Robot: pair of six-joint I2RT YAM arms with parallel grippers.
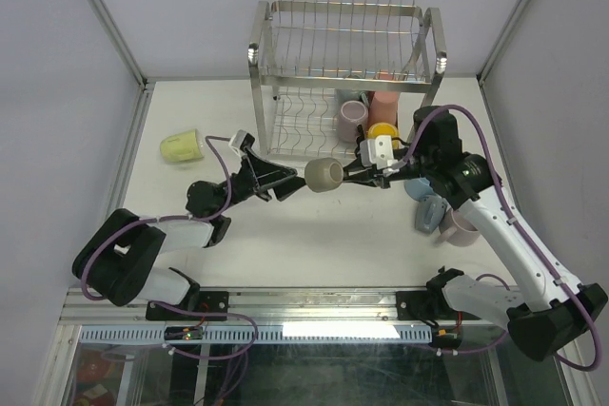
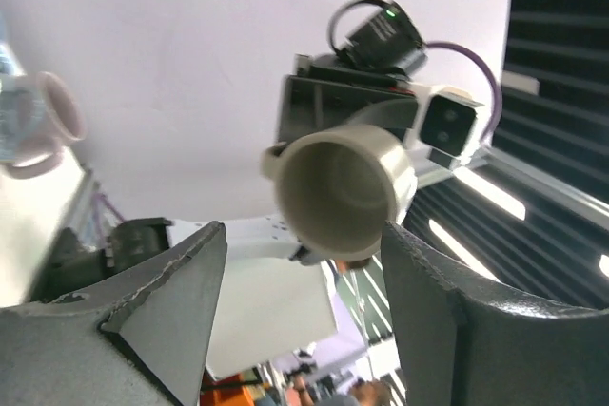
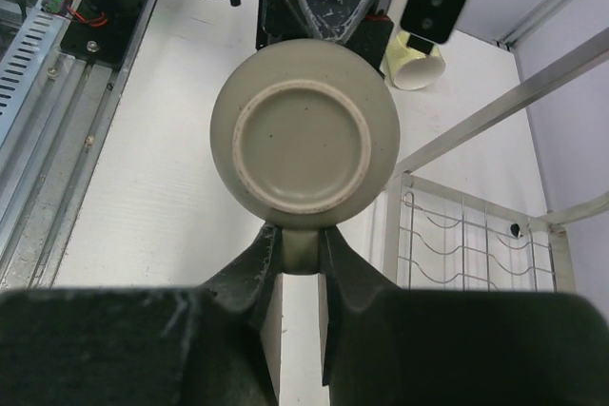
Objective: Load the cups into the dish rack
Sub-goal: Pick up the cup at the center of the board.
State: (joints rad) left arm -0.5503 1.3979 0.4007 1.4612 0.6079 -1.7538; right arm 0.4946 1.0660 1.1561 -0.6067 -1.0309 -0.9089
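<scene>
The right claw (image 3: 298, 252) pinches the little grey mug (image 1: 324, 175) by its handle, so it can carry it to the dish rack (image 1: 285, 64). The left claw (image 1: 288, 182) is spread, gripping nothing.

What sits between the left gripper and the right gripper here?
The grey-beige mug: the right gripper pinches its handle, and the left gripper stands open facing its mouth. The top view shows it best.

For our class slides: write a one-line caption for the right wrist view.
Right gripper pinches the beige mug by its handle, beside the dish rack.
</scene>
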